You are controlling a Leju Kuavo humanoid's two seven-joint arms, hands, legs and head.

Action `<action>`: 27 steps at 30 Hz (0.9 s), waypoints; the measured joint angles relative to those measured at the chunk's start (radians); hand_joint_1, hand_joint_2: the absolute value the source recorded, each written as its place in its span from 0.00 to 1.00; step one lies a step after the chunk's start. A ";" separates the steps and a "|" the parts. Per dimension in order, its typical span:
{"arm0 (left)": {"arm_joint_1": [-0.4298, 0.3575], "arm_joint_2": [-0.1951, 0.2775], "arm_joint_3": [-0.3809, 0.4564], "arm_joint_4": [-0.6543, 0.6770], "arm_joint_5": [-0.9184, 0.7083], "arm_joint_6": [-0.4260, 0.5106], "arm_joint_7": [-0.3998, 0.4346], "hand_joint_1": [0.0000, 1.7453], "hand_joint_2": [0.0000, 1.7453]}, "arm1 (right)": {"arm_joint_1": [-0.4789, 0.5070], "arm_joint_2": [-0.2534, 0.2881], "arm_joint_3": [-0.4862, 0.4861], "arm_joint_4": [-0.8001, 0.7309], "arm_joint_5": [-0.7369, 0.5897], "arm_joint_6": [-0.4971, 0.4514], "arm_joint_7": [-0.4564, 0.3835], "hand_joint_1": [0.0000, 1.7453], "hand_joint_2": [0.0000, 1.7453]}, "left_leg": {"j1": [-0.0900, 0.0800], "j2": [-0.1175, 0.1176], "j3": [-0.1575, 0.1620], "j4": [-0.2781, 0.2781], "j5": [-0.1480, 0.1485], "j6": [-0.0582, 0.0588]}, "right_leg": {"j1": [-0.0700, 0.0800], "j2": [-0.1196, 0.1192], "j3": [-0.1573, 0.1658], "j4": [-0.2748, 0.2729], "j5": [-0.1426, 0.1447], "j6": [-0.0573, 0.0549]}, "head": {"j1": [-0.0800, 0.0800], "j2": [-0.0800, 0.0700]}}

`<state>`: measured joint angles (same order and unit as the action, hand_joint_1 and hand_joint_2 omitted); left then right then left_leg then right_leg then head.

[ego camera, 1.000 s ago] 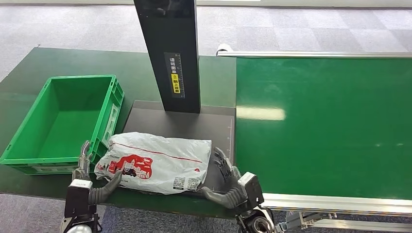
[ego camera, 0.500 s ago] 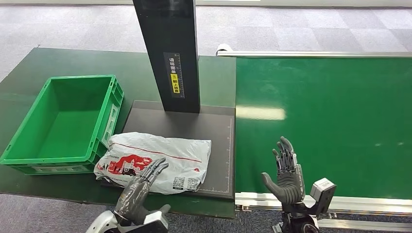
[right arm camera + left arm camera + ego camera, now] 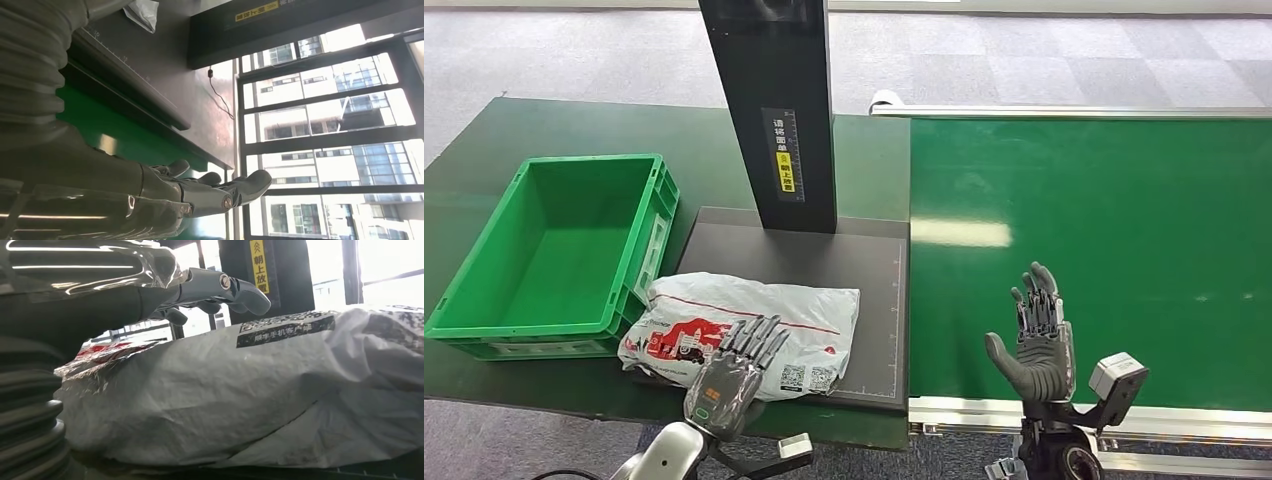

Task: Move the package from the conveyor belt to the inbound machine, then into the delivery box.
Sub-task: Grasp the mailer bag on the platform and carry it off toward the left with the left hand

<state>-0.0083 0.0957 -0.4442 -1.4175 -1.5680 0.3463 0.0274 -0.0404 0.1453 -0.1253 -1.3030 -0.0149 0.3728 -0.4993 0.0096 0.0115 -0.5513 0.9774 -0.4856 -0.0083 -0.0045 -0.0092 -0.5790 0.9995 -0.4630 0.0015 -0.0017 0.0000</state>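
Note:
The package, a white plastic mailer with red print and barcode labels, lies flat on the dark plate of the inbound machine, its left end hanging over the plate's edge. My left hand hovers at the package's near edge with its fingers spread and nothing in it. In the left wrist view the fingers stretch above the crinkled package. My right hand is raised and open, above the near edge of the green conveyor belt. It holds nothing, and its fingers are extended.
The green delivery box stands on the dark green table, left of the plate and close to the package's left end. The machine's black column rises at the back of the plate. A metal rail runs along the belt's near side.
My left hand has moved right and down over the package's near edge. My right hand has risen and drifted right above the belt. The package has stayed put.

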 joint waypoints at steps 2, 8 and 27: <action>-0.008 0.000 0.006 0.009 0.000 0.010 -0.025 0.00 1.00 | 0.000 0.005 -0.006 -0.010 0.008 -0.002 0.004 0.00 1.00 | 0.000 0.000 0.000 0.000 0.000 0.000 | 0.000 -0.001 0.000 0.000 0.000 0.000 | 0.000 0.000; -0.010 0.000 0.032 0.024 0.000 0.020 -0.052 1.00 1.00 | 0.012 0.010 -0.019 -0.027 0.013 -0.009 0.001 0.00 1.00 | 0.000 0.000 0.000 0.000 0.002 0.000 | 0.000 -0.001 0.000 0.000 0.001 0.000 | 0.000 0.000; -0.006 -0.021 0.082 0.059 0.045 0.021 -0.136 1.00 1.00 | 0.040 0.010 -0.027 -0.073 0.015 -0.034 -0.007 0.00 1.00 | 0.000 0.000 -0.001 0.000 0.009 0.000 | 0.000 -0.001 -0.001 0.000 0.008 -0.001 | 0.000 0.000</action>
<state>-0.0146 0.0751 -0.3620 -1.3581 -1.5225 0.3672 -0.1084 -0.0004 0.1556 -0.1526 -1.3760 0.0003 0.3389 -0.5066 0.0097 0.0111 -0.5524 0.9772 -0.4769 -0.0086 -0.0042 -0.0102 -0.5801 0.9992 -0.4550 0.0002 -0.0017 0.0000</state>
